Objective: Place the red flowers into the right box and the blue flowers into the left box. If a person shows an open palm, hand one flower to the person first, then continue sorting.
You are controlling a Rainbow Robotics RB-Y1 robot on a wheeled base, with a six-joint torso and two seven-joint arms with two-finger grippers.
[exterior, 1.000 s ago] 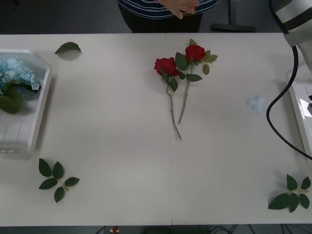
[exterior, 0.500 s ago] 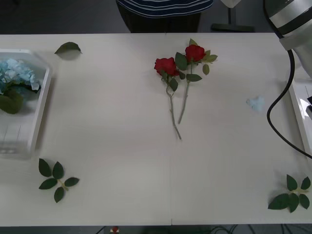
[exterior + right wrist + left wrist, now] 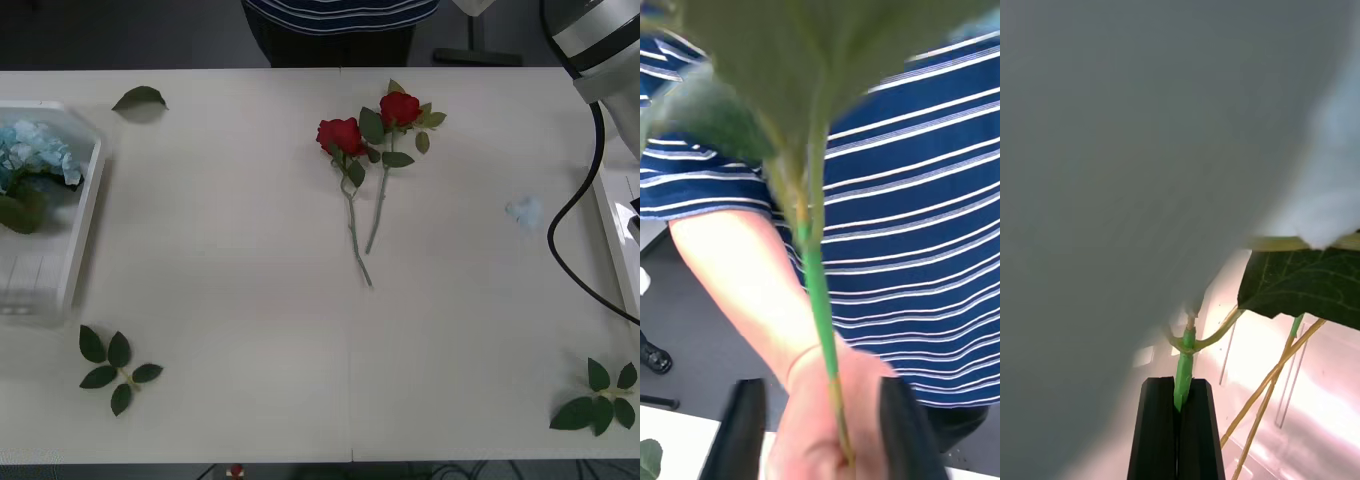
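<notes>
Person's hand gone from desk's far edge, now gripping stem between your right claw's spread fingers. Left claw clamped on blue flower stem over left box. Stems light, springy; grip low.

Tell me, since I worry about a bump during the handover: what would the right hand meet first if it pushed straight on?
Likely the person's hand, closed around the green stem between the right hand's open fingers; the striped shirt lies behind. Depth is unclear.
</notes>
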